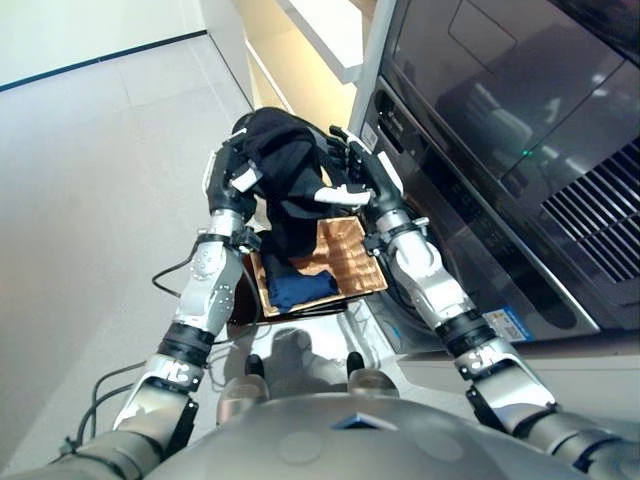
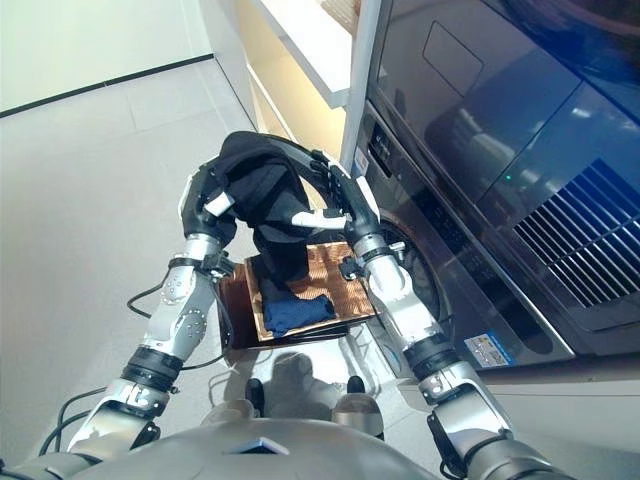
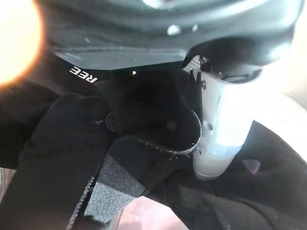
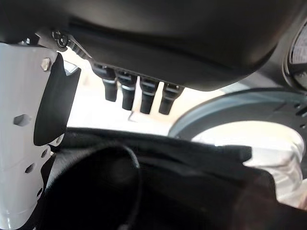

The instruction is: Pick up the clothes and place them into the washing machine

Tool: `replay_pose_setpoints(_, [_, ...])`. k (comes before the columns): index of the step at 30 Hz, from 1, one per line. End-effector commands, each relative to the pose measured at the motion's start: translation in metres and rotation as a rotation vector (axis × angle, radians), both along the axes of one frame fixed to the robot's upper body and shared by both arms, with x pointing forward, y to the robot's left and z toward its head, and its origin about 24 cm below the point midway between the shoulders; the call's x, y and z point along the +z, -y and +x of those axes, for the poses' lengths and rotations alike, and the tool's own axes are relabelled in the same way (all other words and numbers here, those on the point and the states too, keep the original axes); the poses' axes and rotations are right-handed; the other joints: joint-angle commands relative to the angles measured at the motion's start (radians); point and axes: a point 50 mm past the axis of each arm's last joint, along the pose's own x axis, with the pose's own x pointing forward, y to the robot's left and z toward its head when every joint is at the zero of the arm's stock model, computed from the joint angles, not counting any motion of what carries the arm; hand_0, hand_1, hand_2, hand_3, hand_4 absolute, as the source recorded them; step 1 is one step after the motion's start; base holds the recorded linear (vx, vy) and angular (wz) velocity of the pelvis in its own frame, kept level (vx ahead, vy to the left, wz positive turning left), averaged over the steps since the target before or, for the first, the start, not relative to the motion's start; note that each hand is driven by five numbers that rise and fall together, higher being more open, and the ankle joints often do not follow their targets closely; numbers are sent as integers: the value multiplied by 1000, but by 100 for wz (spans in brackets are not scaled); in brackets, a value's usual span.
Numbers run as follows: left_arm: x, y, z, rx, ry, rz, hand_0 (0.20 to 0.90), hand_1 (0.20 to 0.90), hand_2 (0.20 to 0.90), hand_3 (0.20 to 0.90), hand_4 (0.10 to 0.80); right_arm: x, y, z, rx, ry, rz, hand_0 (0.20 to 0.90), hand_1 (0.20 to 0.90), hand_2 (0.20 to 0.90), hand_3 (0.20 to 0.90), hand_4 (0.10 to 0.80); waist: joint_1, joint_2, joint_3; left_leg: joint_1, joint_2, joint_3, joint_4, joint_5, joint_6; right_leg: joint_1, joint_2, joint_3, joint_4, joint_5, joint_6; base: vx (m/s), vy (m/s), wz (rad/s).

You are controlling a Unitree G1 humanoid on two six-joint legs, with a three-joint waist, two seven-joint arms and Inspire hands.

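A black garment (image 1: 285, 165) hangs in the air between my two hands, its tail drooping toward the basket (image 1: 355, 262) below. My left hand (image 1: 232, 175) is under the garment's left side; in its wrist view the white-covered thumb (image 3: 223, 129) presses into the black cloth (image 3: 62, 158). My right hand (image 1: 365, 175) lies against the garment's right side, fingers straight and white thumb stretched across the front. A blue garment (image 1: 300, 288) lies in the basket. The dark washing machine (image 1: 480, 150) stands just right of my right hand.
The copper-coloured basket sits on the pale floor (image 1: 90, 180) in front of me. A light wooden shelf unit (image 1: 320, 40) stands behind it, next to the machine. The machine's round door rim (image 4: 230, 110) shows past my right hand.
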Motion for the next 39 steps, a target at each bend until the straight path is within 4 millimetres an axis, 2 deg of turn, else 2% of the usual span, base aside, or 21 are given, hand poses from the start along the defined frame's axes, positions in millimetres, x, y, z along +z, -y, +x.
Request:
replay_pose_setpoints(1, [80, 27, 16, -113, 395, -28, 200, 200, 200, 200, 300, 62, -14, 22, 56, 269, 63, 900, 900, 900, 900, 800, 33, 26, -68, 40, -1, -50, -2, -96, -27, -39, -9, -48, 36, 0, 8, 0, 0, 0])
replay_pose_setpoints(10, [89, 24, 15, -100, 431, -32, 200, 200, 200, 200, 300, 65, -20, 23, 77, 273, 73, 900, 900, 900, 900, 800, 33, 27, -70, 41, 0, -49, -2, -97, -28, -39, -11, -47, 35, 0, 8, 0, 0, 0])
replay_pose_setpoints(19, [102, 24, 12, -115, 491, -72, 200, 200, 200, 200, 300, 51, -21, 29, 45, 196, 78, 900, 900, 900, 900, 800, 39, 27, -72, 41, 2, -51, -2, -97, -29, -33, -11, -50, 33, 0, 8, 0, 0, 0])
replay_pose_setpoints(39, [124, 32, 6, -166, 579, -135, 200, 200, 200, 200, 300, 45, -26, 35, 33, 153, 81, 900, 900, 900, 900, 800, 48, 29, -72, 40, -2, -57, -2, -96, -28, -30, -12, -54, 29, 3, 7, 0, 0, 0])
